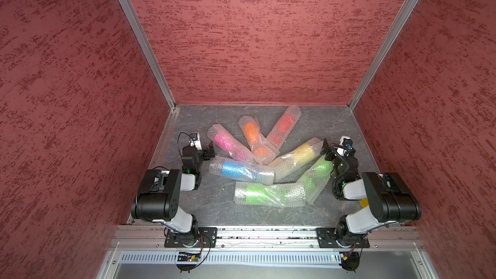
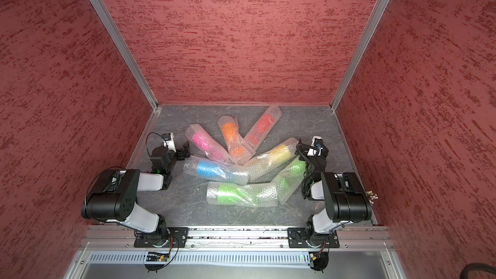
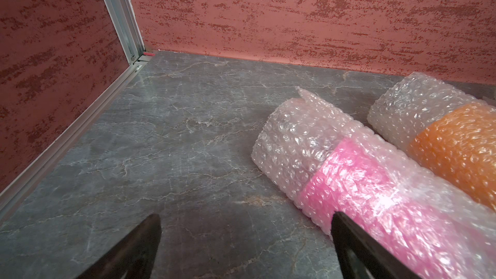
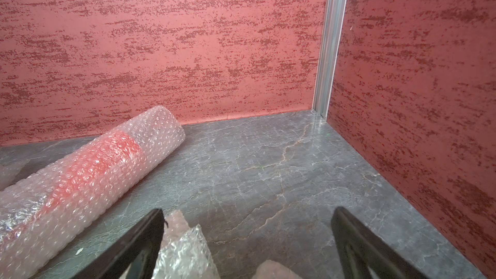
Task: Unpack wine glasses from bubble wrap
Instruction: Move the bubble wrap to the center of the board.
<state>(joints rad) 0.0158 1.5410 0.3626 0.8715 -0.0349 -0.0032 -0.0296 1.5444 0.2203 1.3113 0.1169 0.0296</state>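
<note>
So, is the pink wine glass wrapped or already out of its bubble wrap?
Wrapped. The pink wine glass lies on its side inside a bubble wrap roll, its colour showing only through the bubbles.

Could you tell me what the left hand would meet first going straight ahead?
Probably the bubble-wrapped pink glass, reaching partway across the gap between the fingers of the left hand; in the rest of the gap lies only bare table, then the back wall. Depth is unclear.

The bubble wrap (image 3: 300, 140) is clear plastic film, glossy and knobbly with small bubbles. The tabletop (image 3: 174, 143) looks like grey veined stone, smooth with a dull sheen. The walls (image 4: 161, 36) are matt red with a rough, plaster-like texture. The corner posts (image 4: 331, 49) look like satin aluminium
</note>
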